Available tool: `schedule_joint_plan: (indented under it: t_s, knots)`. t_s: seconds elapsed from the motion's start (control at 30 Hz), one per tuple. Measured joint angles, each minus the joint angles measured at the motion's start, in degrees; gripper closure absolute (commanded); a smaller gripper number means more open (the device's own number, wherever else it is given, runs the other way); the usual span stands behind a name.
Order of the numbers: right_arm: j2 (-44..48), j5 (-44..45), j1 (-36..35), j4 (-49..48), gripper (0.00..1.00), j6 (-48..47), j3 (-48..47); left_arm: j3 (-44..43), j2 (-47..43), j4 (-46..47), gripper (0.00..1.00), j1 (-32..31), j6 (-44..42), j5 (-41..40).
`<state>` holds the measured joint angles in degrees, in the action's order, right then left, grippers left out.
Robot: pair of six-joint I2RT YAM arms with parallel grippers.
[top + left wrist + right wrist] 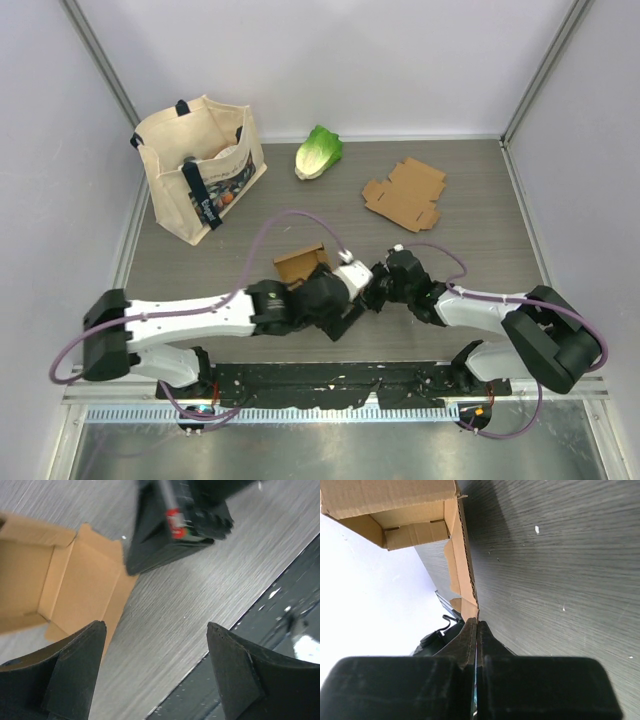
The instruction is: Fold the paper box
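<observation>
The surface is a grey wood-grain table [480, 260], closed in by plain white walls [350, 60] with metal posts [535, 70] at the back corners. A black mounting rail [330, 378] runs along the near edge.

There are two pieces of cardboard. One is a small brown cardboard box [300, 263], partly formed, with its walls up and one flap held up off the table. It sits near the front centre, just behind the two wrists. The other is a flat, unfolded brown cardboard blank [405, 193], lying well apart toward the back right. There is one cream canvas tote bag [200, 165] with dark handles, standing at the back left. One green leafy lettuce [318, 152] lies between the bag and the blank.

Two arms reach in and meet at the middle. The left gripper [156, 665] hangs over bare table beside the box's flap, its fingers [75, 670] spread wide and holding nothing. The right gripper [476, 627] has its fingers pressed together. As far as its wrist view shows, they pinch the corner of the box's flap.
</observation>
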<state>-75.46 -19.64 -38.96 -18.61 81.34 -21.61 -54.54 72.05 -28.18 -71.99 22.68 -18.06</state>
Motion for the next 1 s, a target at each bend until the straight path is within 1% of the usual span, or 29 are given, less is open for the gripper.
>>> schedule_joint_plan:
  t_s: [0.07, 0.17, 0.2, 0.23, 0.33, 0.43, 0.47, 0.53, 0.57, 0.63, 0.67, 0.7, 0.73, 0.77, 0.8, 0.83, 0.87, 0.93, 0.97, 1.0]
  knots:
    - [0.11, -0.07, 0.09, 0.28, 0.99, 1.05, 0.07, -3.23, 6.25, -1.05, 0.19, -3.56, -5.95, -2.21]
    - [0.7, -0.09, 0.09, -0.07, 1.0, 2.97, 0.5, -3.78, 11.91, -1.86, 0.25, -6.75, -11.74, -6.34]
    - [1.09, -0.04, 0.09, -0.26, 1.0, 3.56, 0.81, -3.48, 13.27, -2.1, 0.25, -7.65, -13.66, -7.82]
    - [1.42, -0.02, 0.09, -0.44, 0.99, 4.07, 1.05, -3.08, 13.81, -2.03, 0.25, -8.04, -14.82, -8.83]
    - [2.47, -0.04, 0.09, -0.81, 1.0, 5.62, 1.9, -1.4, 14.05, -1.38, 0.3, -8.37, -17.97, -13.29]
    - [3.06, -0.07, 0.11, -1.14, 1.0, 6.56, 2.45, -0.59, 14.14, 0.09, 0.36, -8.37, -20.39, -17.22]
    - [3.28, -0.09, 0.09, -1.18, 1.0, 6.84, 2.67, -0.48, 14.34, 0.61, 0.42, -8.37, -21.31, -17.9]
    - [3.91, -0.04, 0.09, -1.11, 1.0, 7.3, 3.1, -0.48, 15.54, 1.95, 0.48, -8.35, -22.91, -18.6]
    - [4.26, -0.02, 0.09, -1.09, 1.0, 7.39, 3.23, -0.48, 16.44, 2.54, 0.55, -8.35, -23.47, -18.78]
    - [5.27, 0.04, 0.09, -1.01, 1.0, 7.41, 3.52, -0.48, 18.25, 3.13, 0.64, -8.35, -24.37, -18.8]
    - [5.84, 0.04, 0.09, -0.81, 1.0, 7.41, 3.52, -0.48, 19.21, 3.34, 0.74, -8.22, -24.7, -18.88]
    - [6.43, 0.17, 0.09, -0.59, 1.0, 7.34, 3.52, -0.46, 20.13, 3.61, 0.78, -8.0, -25.11, -19.02]
    - [7.02, 0.26, 0.11, -0.33, 0.98, 7.23, 3.52, -0.44, 20.7, 3.8, 0.88, -7.78, -25.29, -19.06]
    - [7.56, 0.33, 0.09, -0.13, 0.94, 7.04, 3.52, -0.44, 20.92, 3.91, 0.94, -7.63, -25.59, -19.17]
    - [8.26, 0.55, 0.09, 0.2, 0.88, 6.51, 3.52, -0.44, 20.96, 3.96, 0.99, -7.34, -25.92, -19.26]
    - [9.05, 0.98, 0.09, 0.76, 0.73, 5.46, 3.52, -0.5, 20.96, 4.0, 1.0, -6.99, -26.01, -19.78]
    - [9.79, 1.42, 0.17, 1.4, 0.55, 4.22, 3.56, -0.68, 20.94, 4.02, 1.0, -6.67, -26.1, -20.33]
    - [11.52, 2.36, 0.66, 2.69, 0.28, 1.68, 3.41, -1.53, 20.94, 3.69, 1.0, -6.03, -25.94, -20.15]
    - [12.57, 2.56, 1.42, 3.61, 0.24, -1.01, 3.08, -2.16, 20.87, 3.52, 1.0, -5.68, -25.59, -19.98]
    - [13.57, 2.62, 2.19, 4.68, 0.23, -2.99, 2.58, -2.8, 20.79, 3.04, 1.0, -5.29, -24.76, -19.65]
